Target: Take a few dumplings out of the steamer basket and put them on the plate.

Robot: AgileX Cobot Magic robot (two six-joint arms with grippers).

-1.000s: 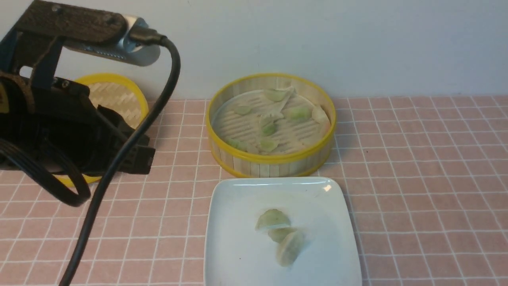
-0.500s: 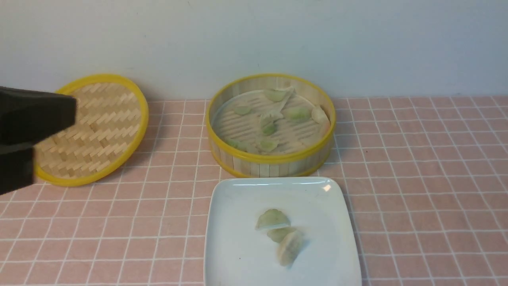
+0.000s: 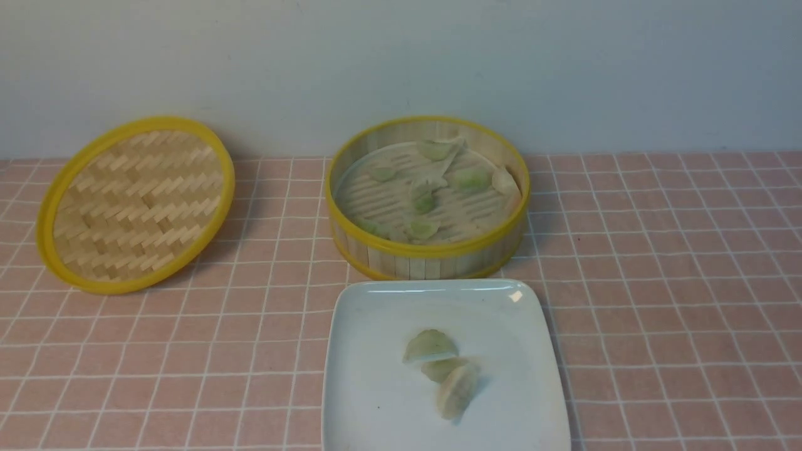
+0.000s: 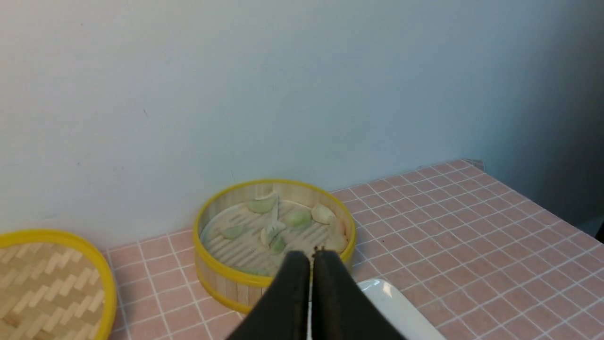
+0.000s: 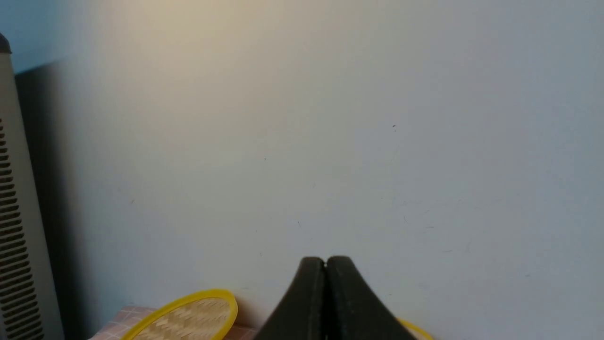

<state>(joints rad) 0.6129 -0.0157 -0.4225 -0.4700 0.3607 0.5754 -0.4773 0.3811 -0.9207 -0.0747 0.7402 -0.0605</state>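
Observation:
The round bamboo steamer basket [image 3: 432, 254] [image 4: 222, 278] stands at the back middle of the table with several pale green dumplings [image 3: 467, 180] [image 4: 297, 218] on its slatted floor. In front of it lies the white square plate [image 3: 376, 313] [image 4: 401, 307], holding three dumplings [image 3: 430, 346] in a small cluster. No arm appears in the front view. My left gripper [image 4: 311, 255] is shut and empty, held high and back from the basket's near rim. My right gripper [image 5: 325, 260] is also shut and empty, pointing at the wall.
The woven yellow-rimmed lid [image 3: 135, 203] [image 4: 47, 283] [image 5: 188, 316] leans at the back left. A pink checked cloth [image 3: 677, 282] covers the table. The pale wall [image 3: 401, 62] rises just behind the basket. A grey ribbed appliance [image 5: 14, 236] stands at the edge of the right wrist view.
The left arm, which blocked the lid a second ago, has withdrawn out of the front view to the left. Dumplings, basket and plate have not moved.

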